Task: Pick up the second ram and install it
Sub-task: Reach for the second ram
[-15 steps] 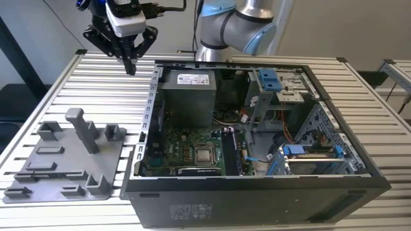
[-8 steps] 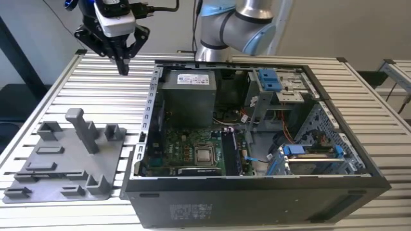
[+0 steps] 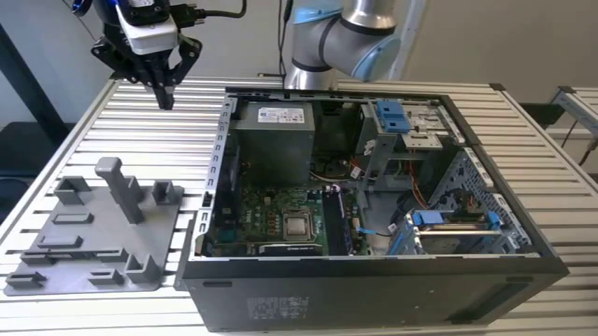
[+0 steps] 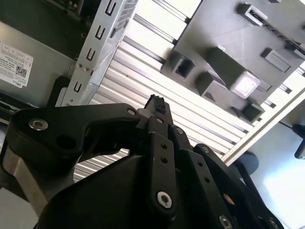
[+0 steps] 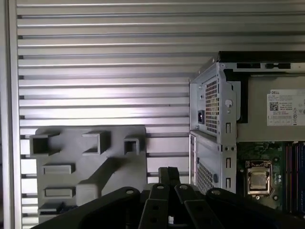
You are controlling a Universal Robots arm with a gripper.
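Black claw [image 3: 165, 100] pinched together over table [image 3: 140, 143]; white-labelled power supply [image 3: 271, 143] nearby.

This looks like a robotics lab or test workshop. An industrial robot arm [image 3: 351, 42] with a gripper [image 3: 167, 102] stands at a slatted aluminium table [image 3: 159, 140], which carries an opened desktop computer [image 3: 374, 294] and a grey plastic parts holder [image 3: 89, 241].

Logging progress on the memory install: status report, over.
Gripper shut, empty, above the slatted table beside the open case. Second ram: cannot tell where. Nothing in the way.
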